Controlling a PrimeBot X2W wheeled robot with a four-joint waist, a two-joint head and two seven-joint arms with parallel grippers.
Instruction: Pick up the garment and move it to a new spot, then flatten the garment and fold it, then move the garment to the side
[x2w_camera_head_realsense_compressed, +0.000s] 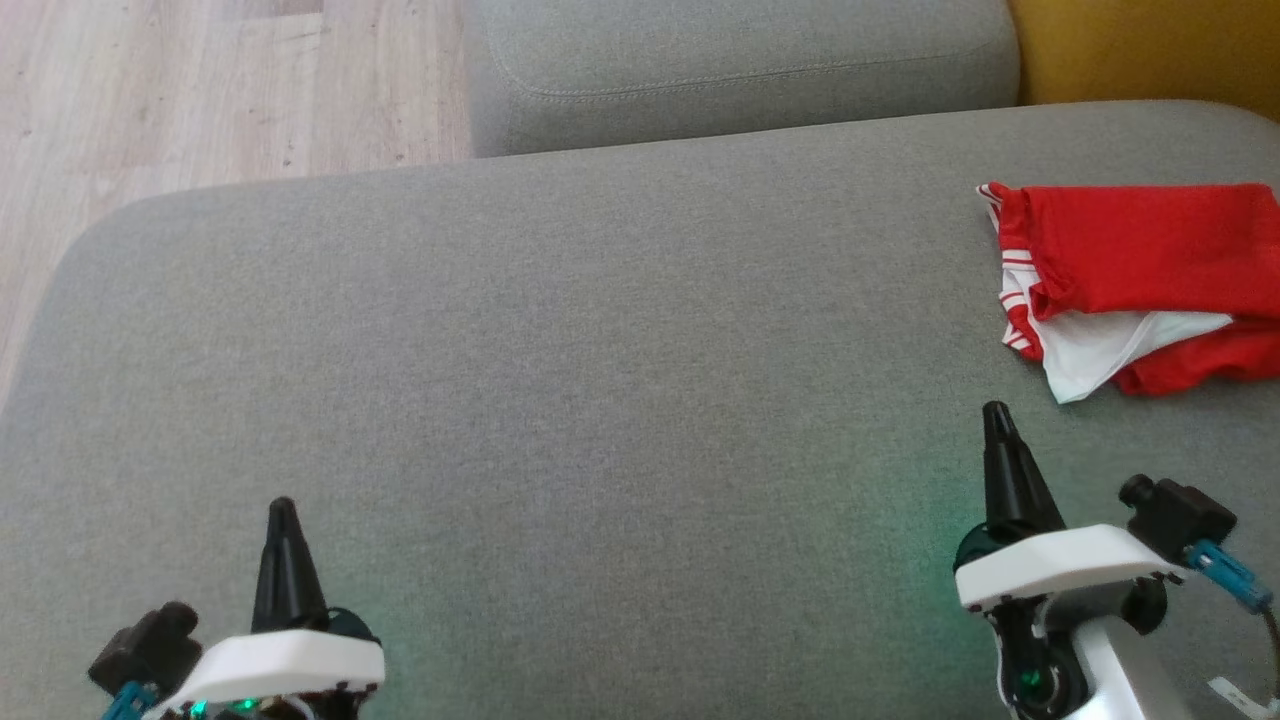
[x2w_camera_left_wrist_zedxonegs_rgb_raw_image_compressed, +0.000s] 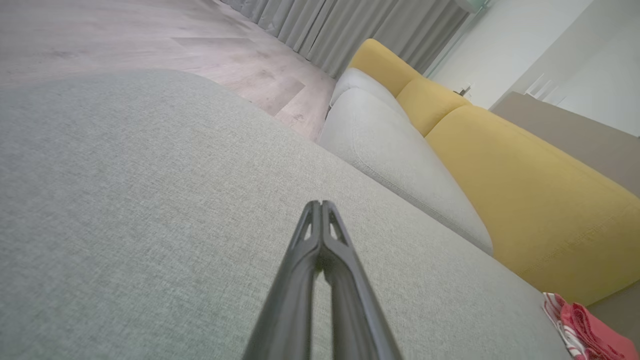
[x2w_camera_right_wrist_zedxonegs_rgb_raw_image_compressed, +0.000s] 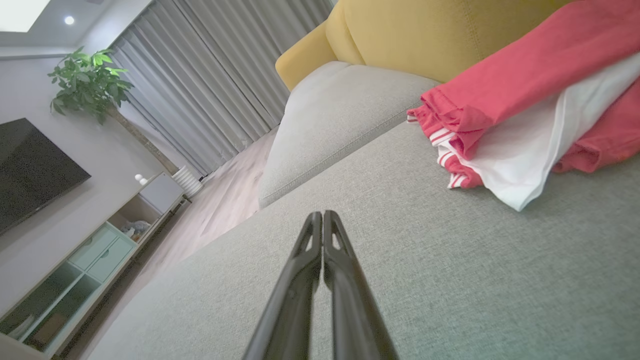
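Note:
The garment (x2w_camera_head_realsense_compressed: 1140, 285) is red and white with striped trim, folded into a rough bundle at the far right of the grey sofa seat (x2w_camera_head_realsense_compressed: 600, 400). It also shows in the right wrist view, garment (x2w_camera_right_wrist_zedxonegs_rgb_raw_image_compressed: 525, 115), and at the lower right corner of the left wrist view, garment (x2w_camera_left_wrist_zedxonegs_rgb_raw_image_compressed: 585, 330). My right gripper (x2w_camera_head_realsense_compressed: 996, 412) is shut and empty, a short way in front of and left of the bundle. My left gripper (x2w_camera_head_realsense_compressed: 282, 505) is shut and empty over the seat's near left. Tips touch in both wrist views: left gripper (x2w_camera_left_wrist_zedxonegs_rgb_raw_image_compressed: 320, 204), right gripper (x2w_camera_right_wrist_zedxonegs_rgb_raw_image_compressed: 322, 214).
A second grey cushion (x2w_camera_head_realsense_compressed: 740, 70) lies beyond the seat, with a yellow backrest (x2w_camera_head_realsense_compressed: 1150, 50) at the far right. Wooden floor (x2w_camera_head_realsense_compressed: 200, 90) lies past the seat's left and far edges. A TV cabinet (x2w_camera_right_wrist_zedxonegs_rgb_raw_image_compressed: 95, 250), plant (x2w_camera_right_wrist_zedxonegs_rgb_raw_image_compressed: 90, 82) and curtains stand across the room.

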